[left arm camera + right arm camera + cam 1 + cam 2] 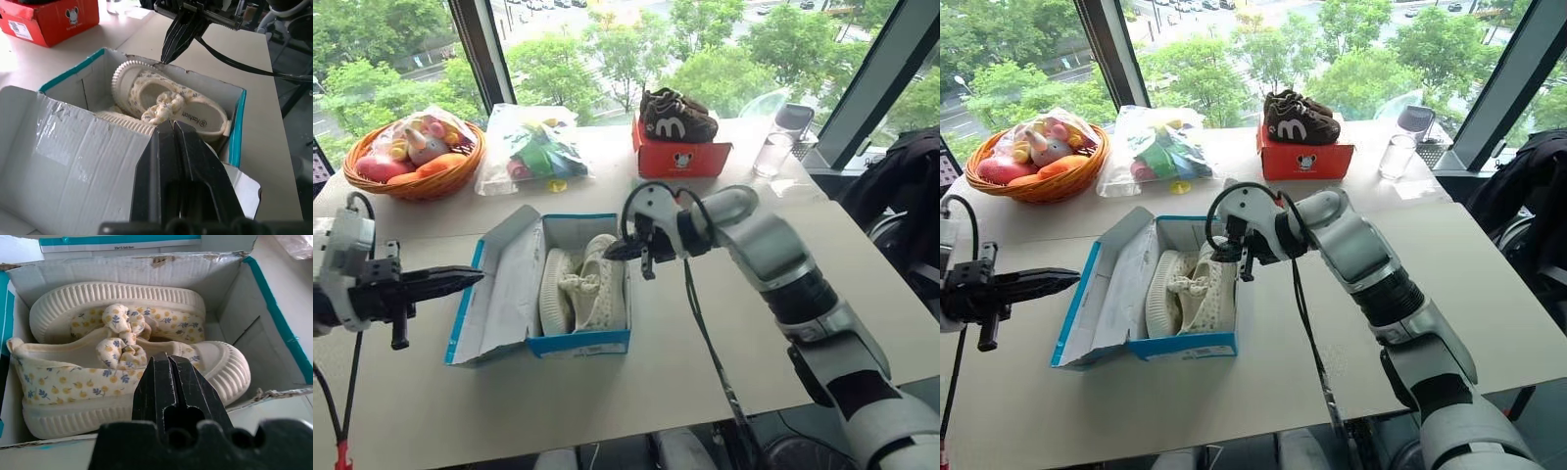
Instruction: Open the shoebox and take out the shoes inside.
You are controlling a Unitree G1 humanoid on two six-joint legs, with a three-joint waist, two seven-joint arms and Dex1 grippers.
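1. Near the front edge of the bench (705, 372), left of its middle, the shoebox (582, 343) sits open — its lid (499, 294) is folded back flat to the left, white inside up.
2. Two cream-white shoes (582, 284) lie side by side within the box, ribbed pale soles showing, each with a knotted bow of flower-print cloth.
3. Over the box's right wall, towards its far corner, the right pincer (617, 251) points leftward and slightly down; its black fingers (171, 382) are pressed nearly together with nothing between them, their tips just above the nearer shoe's toe.
4. Left of the folded lid, the left pincer (460, 280) hangs level above the bench, aimed at the box — its fingers (178, 166) are pressed together and carry nothing.
5. Along the far edge of the bench stand a wicker basket (411, 181) of toys at the left corner, a clear plastic bag (533, 152) of coloured toys beside it, a red box (680, 157) with dark brown shoes (675, 117) on top, and a drinking glass (771, 154) further right.
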